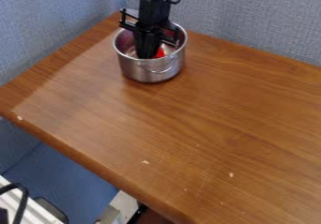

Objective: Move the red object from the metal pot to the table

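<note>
We see a brown wooden counter with visible grain and a glossy finish, its rounded edge running along the near left side. Directly on it, near the far corner by the blue wall, stands one small shiny metal pot. A few pale specks mark the wood toward the near right.
</note>
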